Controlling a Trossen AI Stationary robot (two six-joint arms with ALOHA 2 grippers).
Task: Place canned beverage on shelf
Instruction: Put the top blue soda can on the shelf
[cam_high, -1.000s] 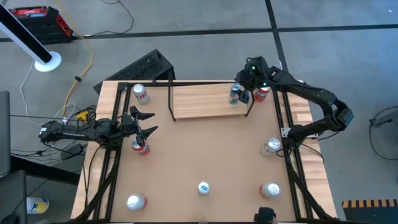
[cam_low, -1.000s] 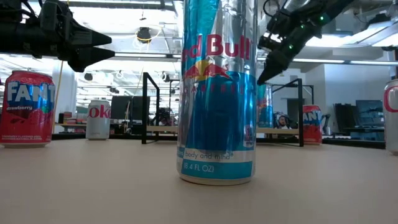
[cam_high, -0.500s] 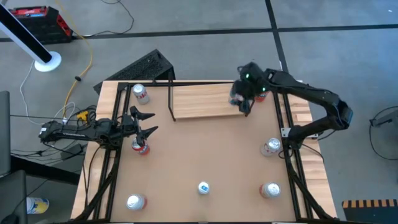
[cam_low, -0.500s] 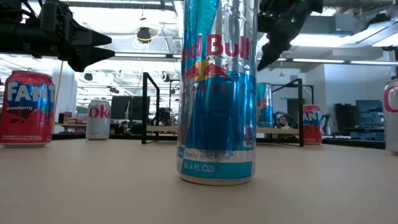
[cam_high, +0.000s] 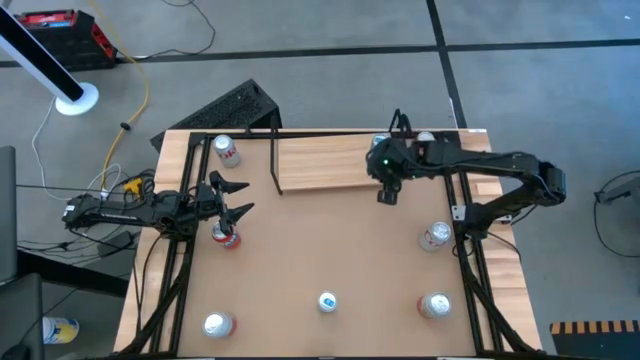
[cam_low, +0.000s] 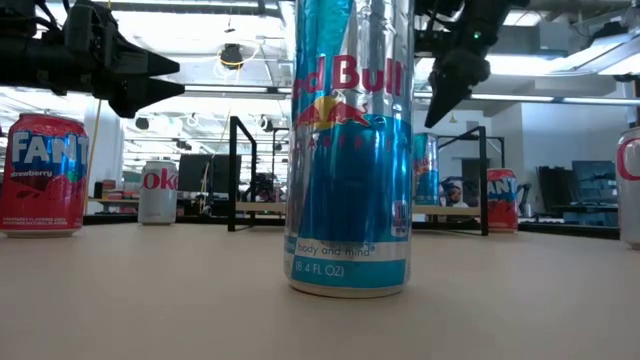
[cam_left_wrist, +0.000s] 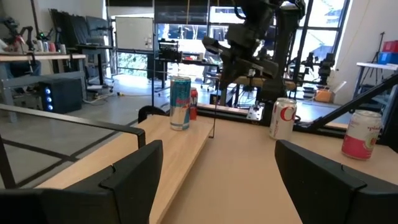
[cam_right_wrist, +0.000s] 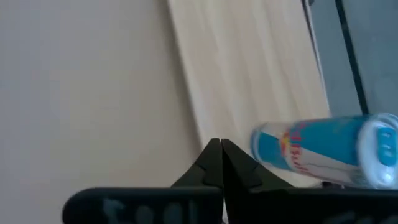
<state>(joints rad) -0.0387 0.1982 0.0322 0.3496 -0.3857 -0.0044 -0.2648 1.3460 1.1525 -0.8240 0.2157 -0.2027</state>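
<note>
The shelf (cam_high: 320, 160), a light-wood plank with black rod uprights, lies at the table's far side. A slim blue-and-silver can (cam_left_wrist: 180, 102) stands upright on the plank's right end; the right wrist view also shows this can (cam_right_wrist: 323, 149). My right gripper (cam_high: 386, 192) is shut with nothing in it, hovering just in front of the shelf's right end and near the blue can. My left gripper (cam_high: 238, 198) stands open at the table's left side, above a red can (cam_high: 226, 236) and apart from it.
More cans stand on the table: a red-and-white one (cam_high: 226, 150) at the far left, silver ones at the right (cam_high: 437, 235) and near right (cam_high: 435, 305), a blue one (cam_high: 327, 301) close to the low camera, and one (cam_high: 218, 324) near left. Black frame rails (cam_high: 180, 260) run along both sides.
My right gripper has drawn back from the blue can on the shelf toward the table's near edge, and its fingers have shut on nothing. The blue can stays upright on the plank. My left arm has kept still.
</note>
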